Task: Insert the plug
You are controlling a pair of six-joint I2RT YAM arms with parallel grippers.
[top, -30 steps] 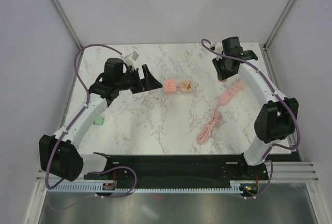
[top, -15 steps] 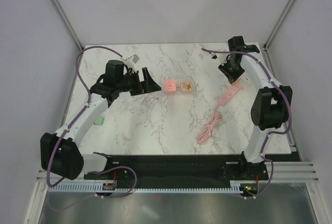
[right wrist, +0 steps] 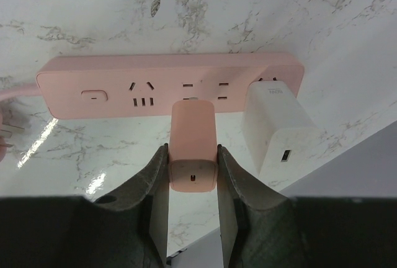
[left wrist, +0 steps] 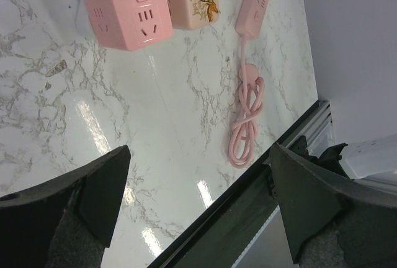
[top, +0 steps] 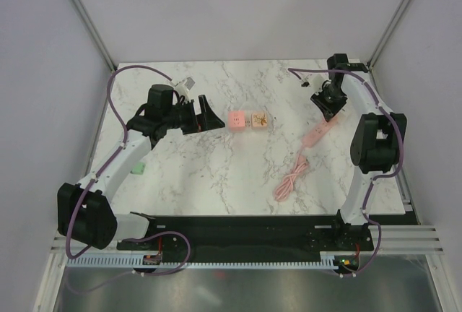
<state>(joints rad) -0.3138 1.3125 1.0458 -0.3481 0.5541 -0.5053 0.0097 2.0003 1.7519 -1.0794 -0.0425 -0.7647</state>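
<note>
Insertion step: right gripper (right wrist: 192, 156) clamps plug (right wrist: 193, 133) at strip (right wrist: 111, 72) by table's (top: 216, 175) right edge, left gripper (left wrist: 198, 156) gapes idle; next push plug home

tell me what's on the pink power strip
A white charger sits at one end of the power strip; a pink adapter, gripped by the right hand, hovers over mid-strip. Their prongs are hidden.

Overhead wide; wrist cams close; all show power strip (top: 321, 130).
</note>
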